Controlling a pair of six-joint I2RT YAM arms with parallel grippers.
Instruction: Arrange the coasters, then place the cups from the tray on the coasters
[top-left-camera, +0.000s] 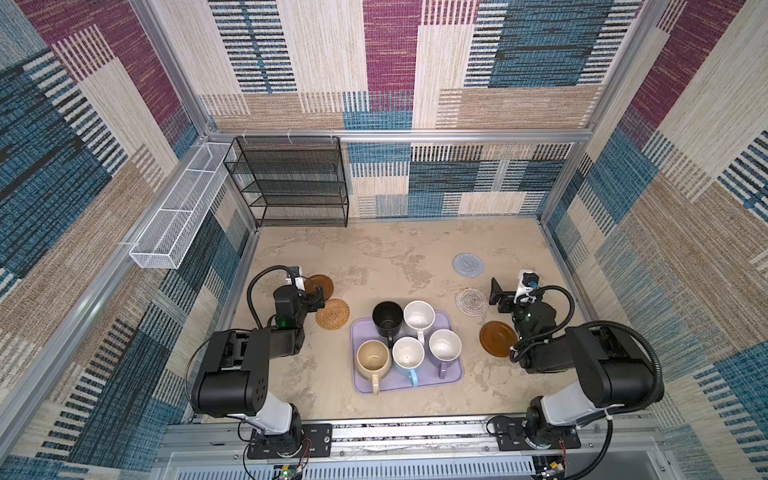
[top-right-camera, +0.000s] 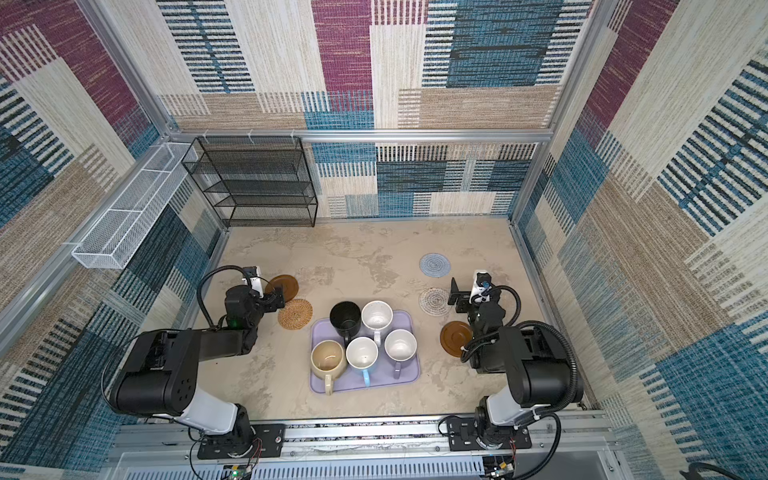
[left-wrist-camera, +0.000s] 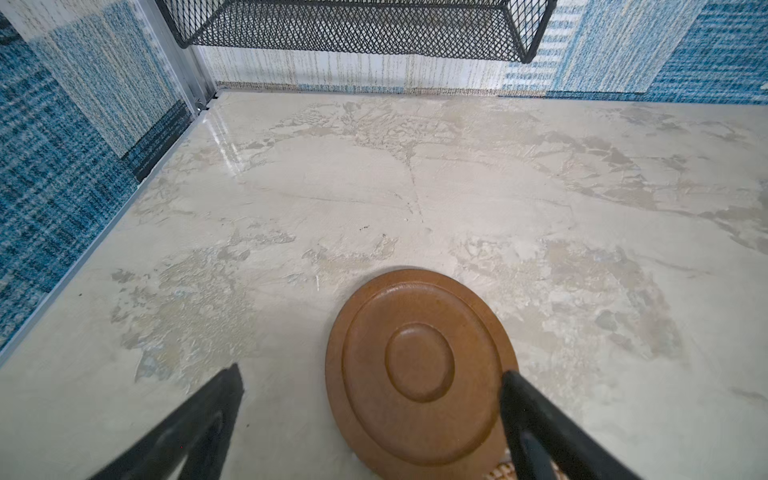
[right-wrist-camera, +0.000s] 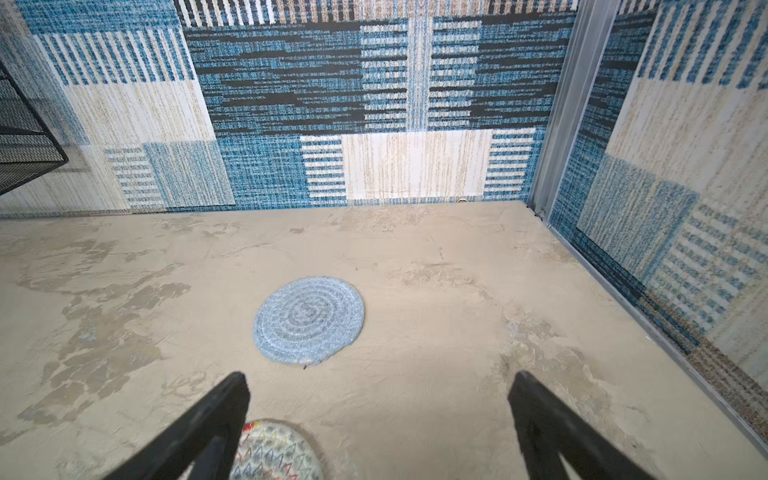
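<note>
The lavender tray (top-left-camera: 455, 372) holds several cups: black (top-left-camera: 387, 318), speckled white (top-left-camera: 419, 316), beige (top-left-camera: 372, 359), light blue (top-left-camera: 408, 353) and lavender (top-left-camera: 444, 347). On the left lie a brown coaster (top-left-camera: 322, 284) (left-wrist-camera: 419, 370) and a rattan coaster (top-left-camera: 332, 313). My left gripper (top-left-camera: 318, 299) (left-wrist-camera: 372, 372) hangs open over the brown one's near edge. On the right lie a blue-grey coaster (top-left-camera: 468, 264) (right-wrist-camera: 309, 320), a white-grey coaster (top-left-camera: 471, 301) (right-wrist-camera: 278, 453) and a second brown coaster (top-left-camera: 496, 338). My right gripper (top-left-camera: 498, 297) (right-wrist-camera: 380, 374) stands open and empty beside the white-grey one.
A black wire shelf (top-left-camera: 291, 183) hangs on the back wall near the left corner. A white wire basket (top-left-camera: 178, 208) hangs on the left wall. Patterned walls close the table in on three sides.
</note>
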